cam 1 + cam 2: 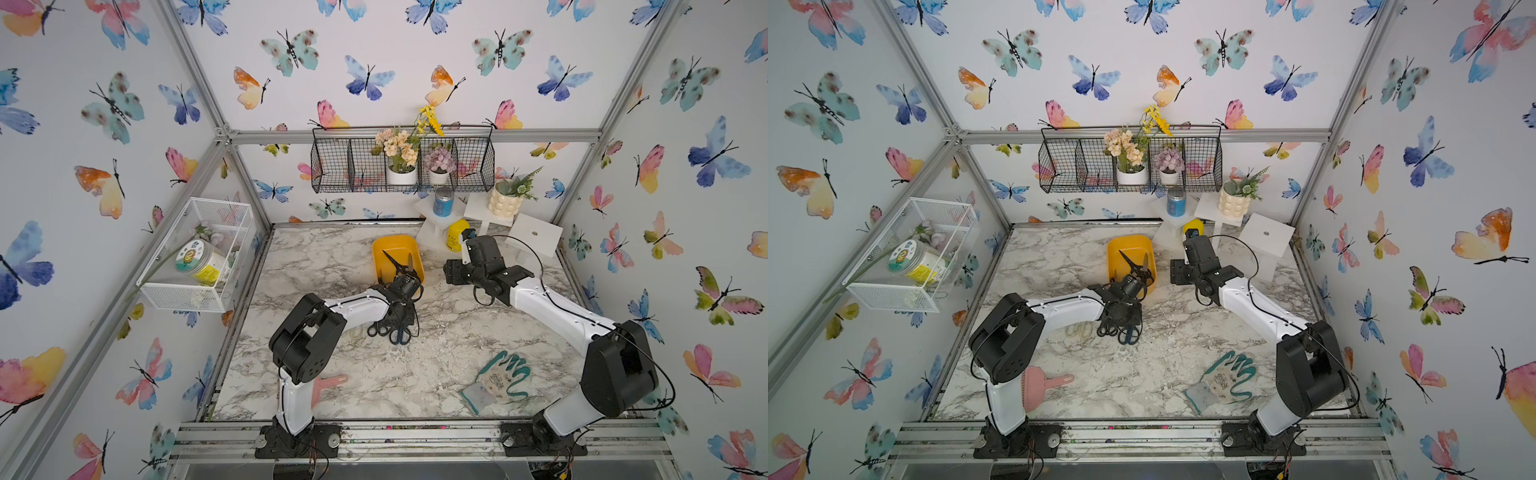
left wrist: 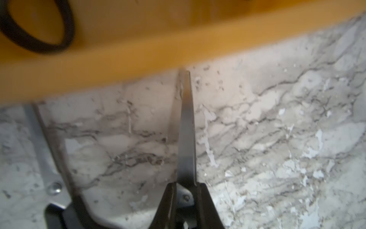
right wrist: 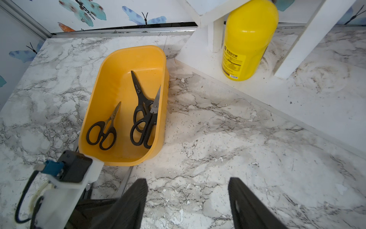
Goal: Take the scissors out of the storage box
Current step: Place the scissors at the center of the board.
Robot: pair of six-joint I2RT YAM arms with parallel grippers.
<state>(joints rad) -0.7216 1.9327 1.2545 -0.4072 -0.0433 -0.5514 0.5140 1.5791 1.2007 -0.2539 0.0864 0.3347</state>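
Left wrist view: left hand (image 2: 186, 187) clenched on scissors (image 2: 187, 128), blade toward storage box (image 2: 138, 59); right hand (image 3: 188, 188) released

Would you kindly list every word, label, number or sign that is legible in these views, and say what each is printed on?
No text here can be read.
Yellow bottle: label with small print and a barcode, too small to read.
Jar in the white mesh basket: printed lid and label, blurred.
Blue can: label blurred.
Glove: printed emblem, unreadable.
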